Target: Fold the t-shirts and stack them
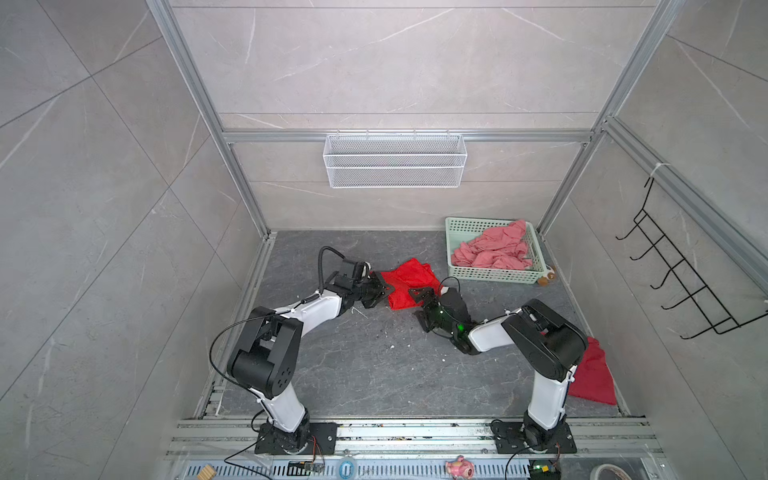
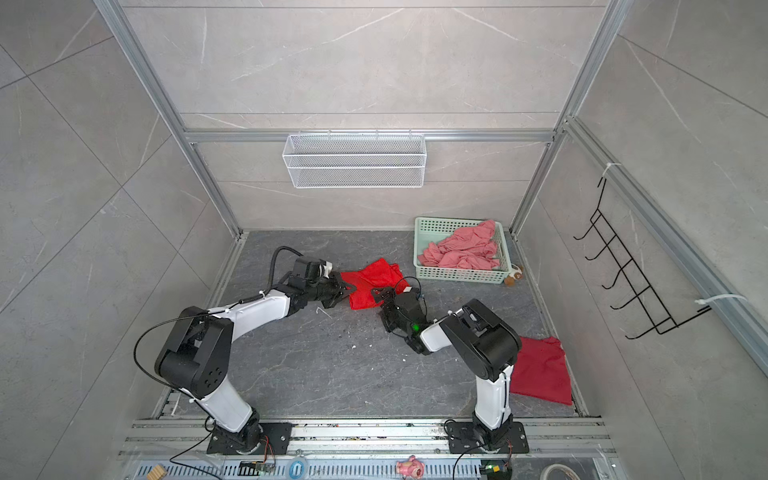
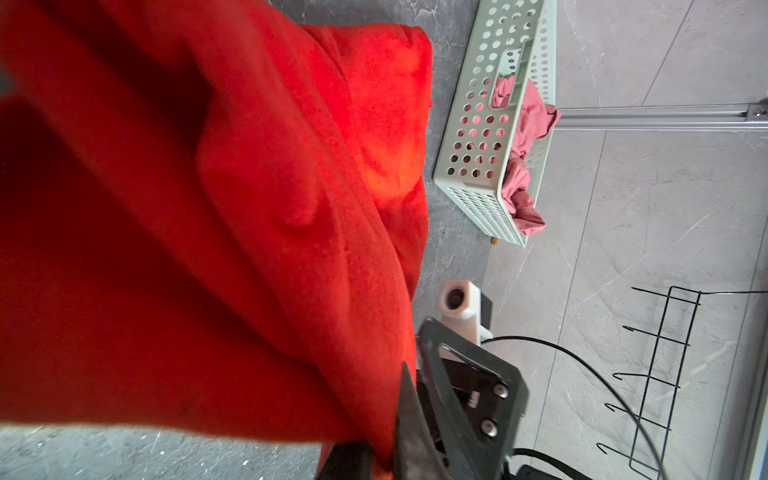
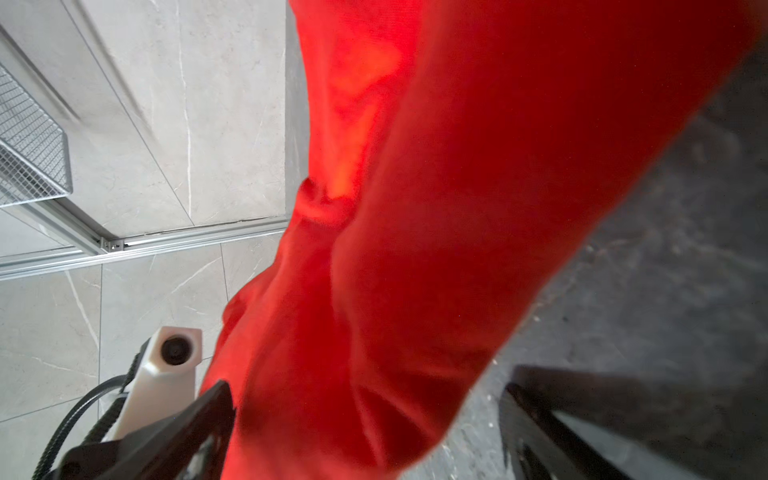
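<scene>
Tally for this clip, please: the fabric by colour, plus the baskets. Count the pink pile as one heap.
bright red t-shirt: 1
dark crimson t-shirt: 1
pink heap: 1 (the garments in it cannot be told apart)
mint-green basket: 1
white wire basket: 1
Total: 5

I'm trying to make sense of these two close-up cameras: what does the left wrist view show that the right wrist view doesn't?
Only the left wrist view shows the mint-green basket with pink t-shirts spilling over its rim, and the black wire hook rack. Only the right wrist view shows the white mesh basket hung on the wall rail. Both are largely filled by the red t-shirt, close to the lens, with dark grey floor behind it, and each catches the other arm's white camera block.
</scene>
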You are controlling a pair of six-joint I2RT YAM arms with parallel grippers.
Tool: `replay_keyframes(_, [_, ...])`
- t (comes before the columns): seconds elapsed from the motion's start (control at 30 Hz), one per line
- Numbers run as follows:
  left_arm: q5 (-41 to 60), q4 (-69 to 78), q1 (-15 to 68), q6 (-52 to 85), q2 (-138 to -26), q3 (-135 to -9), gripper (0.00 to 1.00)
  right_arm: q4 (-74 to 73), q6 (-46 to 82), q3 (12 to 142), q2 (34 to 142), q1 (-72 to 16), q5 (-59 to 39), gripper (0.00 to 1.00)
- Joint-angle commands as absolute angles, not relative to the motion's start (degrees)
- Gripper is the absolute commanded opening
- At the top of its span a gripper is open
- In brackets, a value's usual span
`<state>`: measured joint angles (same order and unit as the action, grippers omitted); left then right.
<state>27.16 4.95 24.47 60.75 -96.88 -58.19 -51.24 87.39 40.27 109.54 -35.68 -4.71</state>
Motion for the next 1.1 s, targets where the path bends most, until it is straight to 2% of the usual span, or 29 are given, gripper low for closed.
replay_keyframes(0.0, [27.41,5.16,24.71,61.32,-93.86,-60.04,0.0,-54.24,88.91,39.99,111.23,-36.1,-2.84,0.99])
replay_keyframes(0.27, [28.25,5.01,24.87,62.27,-91.53,-58.66,0.0,-59.12,91.29,44.19,118.72,-36.2,-1.42,0.96])
replay_keyframes(0.47, [27.62,3.51,24.87,62.14,-88.63,-55.06,0.0,-55.45,88.91,46.38,119.8,-36.1,-0.52,0.79])
replay_keyframes(0.53, [27.14,2.5,24.83,61.72,-87.86,-54.0,0.0,-52.12,87.19,46.47,118.39,-35.94,0.13,0.68])
replay_keyframes(0.73, [26.09,-1.83,24.91,59.35,-85.67,-51.28,0.0,-45.34,84.24,47.81,116.63,-35.41,0.11,0.23])
replay_keyframes(0.8, [24.59,-4.95,24.83,57.7,-84.33,-50.57,0.0,-44.33,83.15,47.78,116.01,-35.24,0.15,0.14])
replay_keyframes(0.83, [23.86,-7.07,24.87,56.37,-83.75,-50.67,0.0,-42.27,82.55,47.89,115.28,-35.19,0.33,0.12])
replay_keyframes(0.9, [22.34,-11.53,24.87,53.51,-82.86,-51.41,0.12,-37.08,80.9,48.14,112.98,-35.21,0.67,0.07])
replay_keyframes(1.0, [19.46,-17.01,24.87,49.9,-81.4,-52.15,0.39,-27.62,78.87,47.49,108.33,-35.5,2.1,0.02])
replay_keyframes(1.07, [17.2,-19.39,24.87,48.23,-80.65,-52.71,0.49,-22.33,77.67,46.31,104.54,-35.95,3.49,0.0])
